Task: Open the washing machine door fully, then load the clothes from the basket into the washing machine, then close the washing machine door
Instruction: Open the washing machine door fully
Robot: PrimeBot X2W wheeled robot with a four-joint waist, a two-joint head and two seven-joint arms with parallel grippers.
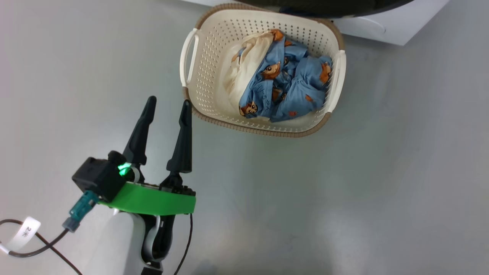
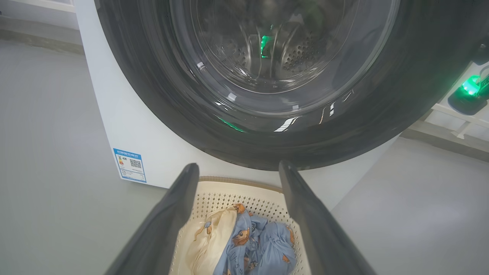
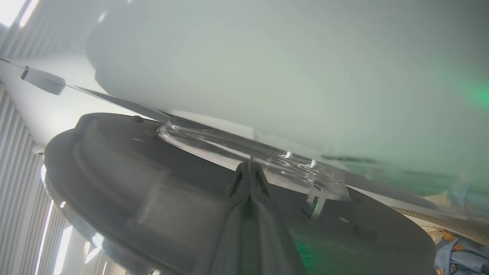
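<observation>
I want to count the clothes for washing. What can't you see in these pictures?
Head view: the top edge cuts off the white boxy washing machine and its black-rimmed round door.
Head view: the blue bear-print and cream clothes are bundled; folds hide the count.
Left wrist view: the left end effector covers the cream perforated plastic basket's sides.
Right wrist view: the shut right end effector hides part of the door.

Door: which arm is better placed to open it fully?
Right. The right gripper, shut, is behind the door, tips at its inner face by the glass. The left gripper hangs open beside the basket, off the door.
</observation>
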